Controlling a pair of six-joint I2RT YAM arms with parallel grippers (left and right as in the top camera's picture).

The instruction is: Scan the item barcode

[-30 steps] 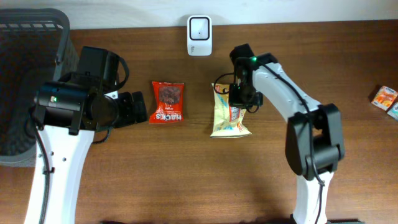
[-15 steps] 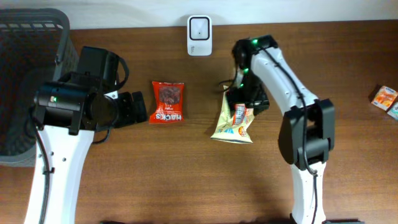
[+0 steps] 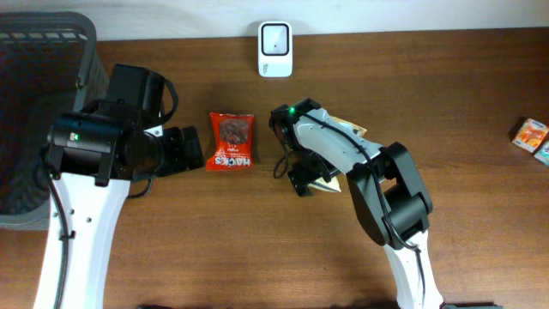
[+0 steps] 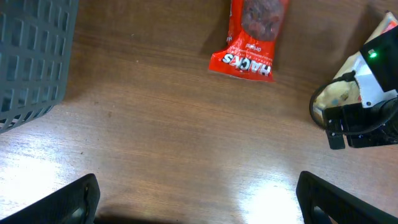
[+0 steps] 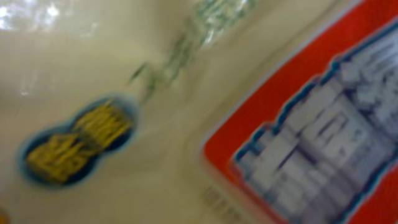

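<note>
Left gripper (image 4: 198,186), just left of the red "HACKS" snack packet (image 3: 232,140): fingers spread wide, nothing between them. Right gripper (image 3: 300,178), just right of the red packet: tipped down over the cream plastic snack packet with a red label (image 5: 93,168). Its wrist camera sits so close that the print blurs and no finger shows, so it cannot be told whether the jaws are apart or closed on the wrapper. Cream packet: flat on the brown wooden table (image 3: 257,249), right of the red packet and apart from it. Dark grey mesh basket (image 3: 34,103): well left of the red packet. White box-shaped barcode scanner (image 3: 275,37): beyond the red packet, slightly right, at the table's far edge.
</note>
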